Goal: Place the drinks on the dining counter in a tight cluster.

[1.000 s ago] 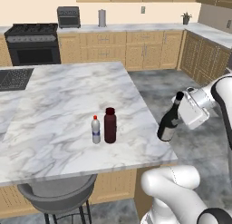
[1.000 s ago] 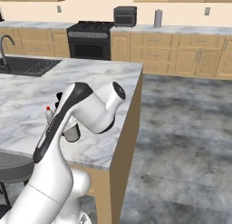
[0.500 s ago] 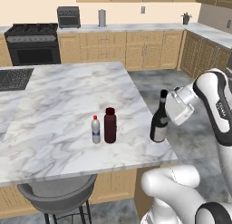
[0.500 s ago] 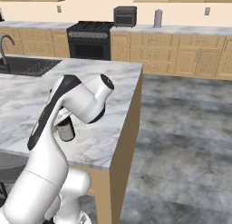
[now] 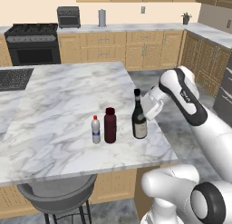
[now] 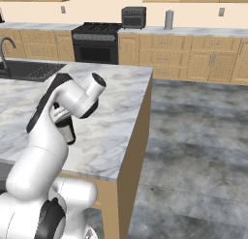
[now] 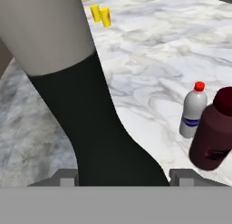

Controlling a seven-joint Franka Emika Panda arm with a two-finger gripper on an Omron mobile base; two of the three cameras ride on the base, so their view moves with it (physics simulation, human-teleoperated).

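Wine bottle (image 5: 139, 118) carried inward over counter, clamped in gripper (image 5: 146, 110), near maroon bottle (image 5: 110, 125)

On the dining counter (image 5: 54, 105) we see wide bare marble behind and to the left of the three bottles, open for a pass from the back or the far side. The wine bottle (image 5: 139, 119) stands near the right edge, upright, with the gripper (image 5: 149, 107) closed round it from the floor side, so that flank is taken. A narrow gap separates it from the maroon bottle (image 5: 110, 125); the small clear bottle (image 5: 95, 129) stands just beside that one, almost touching. Two small yellow objects (image 7: 100, 13) sit close together on the far marble. The black sink (image 5: 13, 79) occupies the far left corner. A stool (image 5: 54, 196) sits below the near edge.
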